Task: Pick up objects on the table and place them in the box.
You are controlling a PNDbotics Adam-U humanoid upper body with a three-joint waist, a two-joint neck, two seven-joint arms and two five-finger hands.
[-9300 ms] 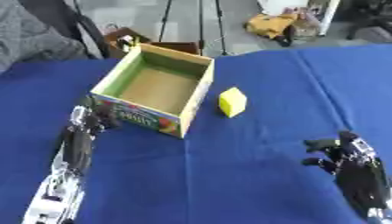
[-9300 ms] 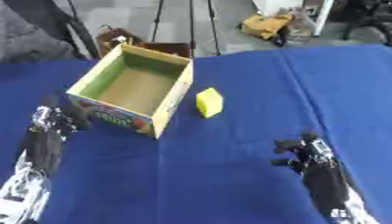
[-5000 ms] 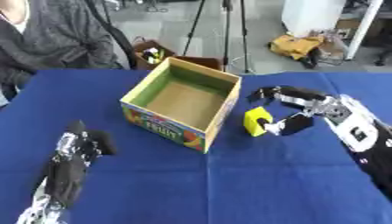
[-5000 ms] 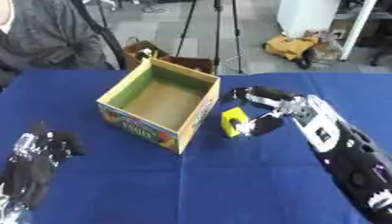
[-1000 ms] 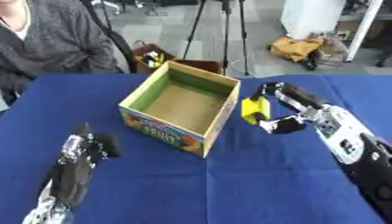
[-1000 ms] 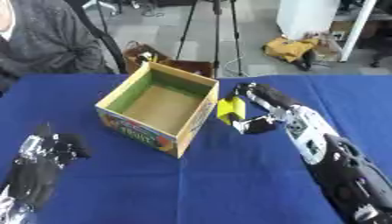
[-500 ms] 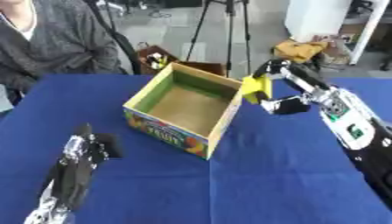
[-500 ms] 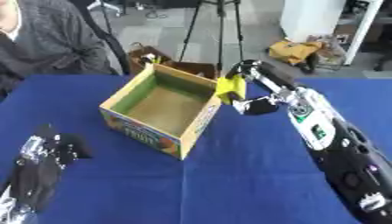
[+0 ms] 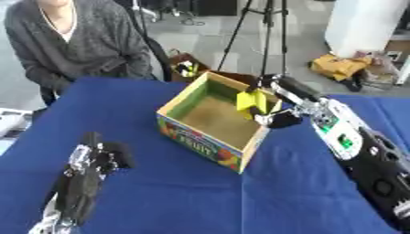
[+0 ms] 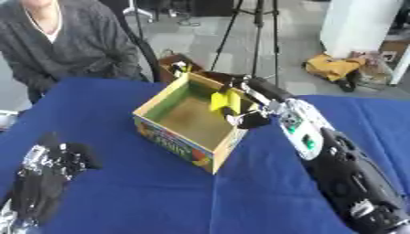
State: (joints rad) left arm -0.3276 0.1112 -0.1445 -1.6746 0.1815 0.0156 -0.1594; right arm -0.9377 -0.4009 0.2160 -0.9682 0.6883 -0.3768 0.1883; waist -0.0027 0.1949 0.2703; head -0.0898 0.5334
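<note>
- Blue cloth over the whole table [image 9: 200, 201], with an open cardboard box [image 9: 200, 137] standing on it near the middle, turned corner-on toward the camera.
- Green inner walls and a brown floor inside the box; outer front wall printed with bright fruit pictures and lettering.
- Yellow block [image 9: 251, 101] raised above the box's right half, over the opening and just inside the right-hand rim, clear of the floor below.
- Right hand [image 9: 276, 98] reaching in from the right over that rim, fingers and thumb curled round the yellow block and pinching it; black forearm with silver parts and a small green mark trailing back toward the lower right corner.
- Left hand [image 10: 50, 167] low on the left, held above the blue cloth well apart from the box, fingers relaxed and pointing up the view, nothing held.
- Beyond the far table edge: a person in a grey cardigan [image 9: 76, 41] seated at the upper left, touching nothing on the table.
- Black tripod [image 9: 260, 32] on the grey floor behind the box, and a yellow bundle [image 9: 340, 66] lying on the floor at the upper right.
</note>
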